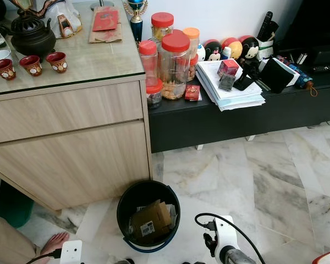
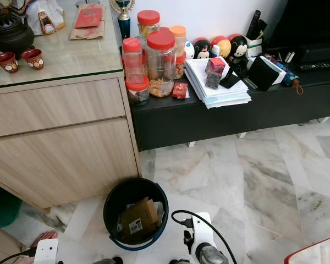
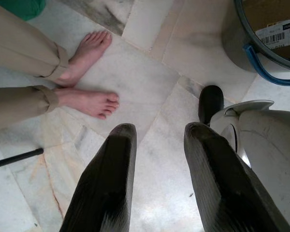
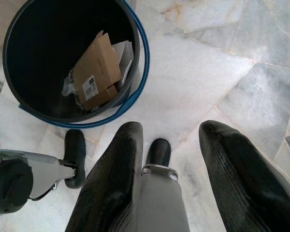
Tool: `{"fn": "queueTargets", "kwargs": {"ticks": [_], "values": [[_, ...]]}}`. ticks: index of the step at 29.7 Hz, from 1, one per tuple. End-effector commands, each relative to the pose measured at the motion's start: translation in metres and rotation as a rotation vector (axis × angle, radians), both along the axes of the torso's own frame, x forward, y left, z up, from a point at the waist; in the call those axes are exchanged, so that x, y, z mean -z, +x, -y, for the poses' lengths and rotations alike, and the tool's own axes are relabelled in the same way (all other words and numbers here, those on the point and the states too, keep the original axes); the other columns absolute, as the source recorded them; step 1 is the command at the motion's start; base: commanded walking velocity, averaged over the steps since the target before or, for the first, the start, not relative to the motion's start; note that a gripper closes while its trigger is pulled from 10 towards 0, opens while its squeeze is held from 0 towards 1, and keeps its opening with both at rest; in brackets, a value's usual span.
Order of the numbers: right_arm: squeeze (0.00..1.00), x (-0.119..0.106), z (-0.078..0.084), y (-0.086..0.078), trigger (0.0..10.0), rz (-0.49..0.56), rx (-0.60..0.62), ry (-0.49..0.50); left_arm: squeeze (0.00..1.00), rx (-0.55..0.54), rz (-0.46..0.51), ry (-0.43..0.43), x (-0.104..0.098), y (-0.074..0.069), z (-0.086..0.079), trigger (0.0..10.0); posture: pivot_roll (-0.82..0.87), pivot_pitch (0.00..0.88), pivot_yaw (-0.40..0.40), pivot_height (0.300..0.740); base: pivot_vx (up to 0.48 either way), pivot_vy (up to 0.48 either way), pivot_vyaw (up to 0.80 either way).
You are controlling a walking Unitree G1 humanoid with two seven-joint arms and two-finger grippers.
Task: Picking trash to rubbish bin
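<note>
Rubbish bin stands on the marble floor by the wooden cabinet, cardboard trash inside it. I see both grippers, left and right, spread empty beside the bin.

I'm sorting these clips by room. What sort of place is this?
Most likely a home living room: a low black media console crowded with snack jars and papers, a wooden sideboard holding a tea set, and marble floor tiles.
</note>
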State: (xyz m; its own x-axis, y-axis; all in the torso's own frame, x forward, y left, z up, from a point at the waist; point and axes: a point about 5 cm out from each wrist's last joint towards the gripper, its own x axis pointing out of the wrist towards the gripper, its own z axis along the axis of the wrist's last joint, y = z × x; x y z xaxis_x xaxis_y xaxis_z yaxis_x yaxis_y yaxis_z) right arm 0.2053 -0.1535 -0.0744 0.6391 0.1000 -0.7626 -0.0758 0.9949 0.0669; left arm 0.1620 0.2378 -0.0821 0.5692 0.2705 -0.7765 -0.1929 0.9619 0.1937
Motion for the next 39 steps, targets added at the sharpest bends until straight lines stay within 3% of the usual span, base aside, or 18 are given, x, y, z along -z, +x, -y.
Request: {"fn": "queueTargets", "kwargs": {"ticks": [1, 39], "values": [[0.0, 0.0024, 0.0008, -0.0041, 10.0, -0.02, -0.004, -0.005, 0.0, -0.005, -0.035, -0.008, 0.0037, -0.0075, 0.0, 10.0, 0.15, 0.147, -0.025, 0.74, -0.24, 0.0, 0.0], [0.0, 0.003, -0.0023, -0.0052, 10.0, -0.021, -0.013, 0.007, 0.0, -0.004, -0.03, -0.014, 0.0035, -0.0064, 0.001, 10.0, 0.15, 0.148, -0.027, 0.74, -0.261, 0.0, 0.0]]}}
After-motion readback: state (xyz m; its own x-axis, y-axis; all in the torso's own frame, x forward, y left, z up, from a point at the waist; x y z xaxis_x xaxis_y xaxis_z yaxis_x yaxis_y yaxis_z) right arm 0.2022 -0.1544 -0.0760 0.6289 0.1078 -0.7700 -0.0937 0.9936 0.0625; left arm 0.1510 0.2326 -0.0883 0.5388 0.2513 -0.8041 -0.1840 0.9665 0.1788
